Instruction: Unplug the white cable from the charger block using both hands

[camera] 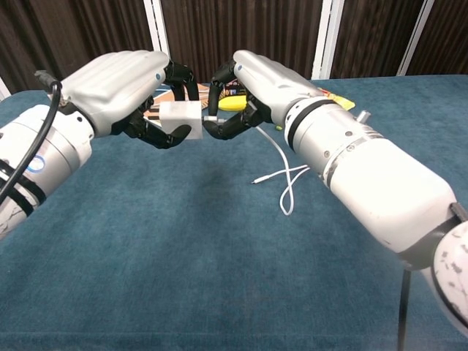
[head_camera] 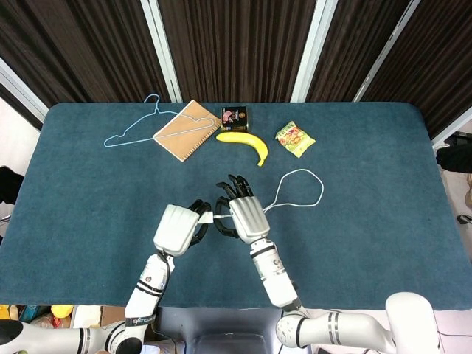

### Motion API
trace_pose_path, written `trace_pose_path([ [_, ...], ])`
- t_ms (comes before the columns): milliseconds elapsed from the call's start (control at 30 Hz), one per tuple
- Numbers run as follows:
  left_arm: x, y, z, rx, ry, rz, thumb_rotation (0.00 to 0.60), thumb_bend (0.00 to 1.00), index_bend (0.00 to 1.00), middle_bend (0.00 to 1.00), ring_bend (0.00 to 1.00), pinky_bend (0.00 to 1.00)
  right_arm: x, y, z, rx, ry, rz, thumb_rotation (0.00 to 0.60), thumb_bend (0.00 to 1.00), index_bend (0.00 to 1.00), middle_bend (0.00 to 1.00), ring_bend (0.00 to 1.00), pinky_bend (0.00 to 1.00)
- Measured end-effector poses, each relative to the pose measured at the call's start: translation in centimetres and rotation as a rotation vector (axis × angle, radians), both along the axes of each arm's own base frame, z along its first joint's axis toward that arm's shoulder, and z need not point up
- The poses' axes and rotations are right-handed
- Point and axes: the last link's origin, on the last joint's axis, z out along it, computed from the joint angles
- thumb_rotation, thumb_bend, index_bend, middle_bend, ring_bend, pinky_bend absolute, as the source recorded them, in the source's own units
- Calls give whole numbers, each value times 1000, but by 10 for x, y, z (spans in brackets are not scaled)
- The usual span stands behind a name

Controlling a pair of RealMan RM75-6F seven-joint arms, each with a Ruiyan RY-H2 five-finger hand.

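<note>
Above the near middle of the table [head_camera: 88,214], the left hand [camera: 121,84] grasps the charger block [camera: 180,118], while the right hand [camera: 252,77] pinches the plug of the white cable [camera: 281,164], whose loop trails right and far. The plug looks still seated. A skewed pull could bend the connector, and a weak pinch could slip along the cable.

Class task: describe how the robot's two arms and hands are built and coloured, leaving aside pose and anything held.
The left hand and the right hand each have a smooth silver-white shell over the back and black jointed fingers. The forearms are glossy white cylinders with black bands near the wrists. A black cable runs along the left forearm, which also carries a small blue mark.
</note>
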Motion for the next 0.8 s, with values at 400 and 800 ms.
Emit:
trace_pose_path([
  [400,-8,8,-6,7,56,-1,600,601,776,827,1000,1000,-16,-6,17,-1,67,-30,600,675,896,290,51,0],
  [800,-49,34,-24,-12,120,65,600,551,747,778,963,1000,-81,-24,36,-26,236,-129,600,675,804,290,52,0],
])
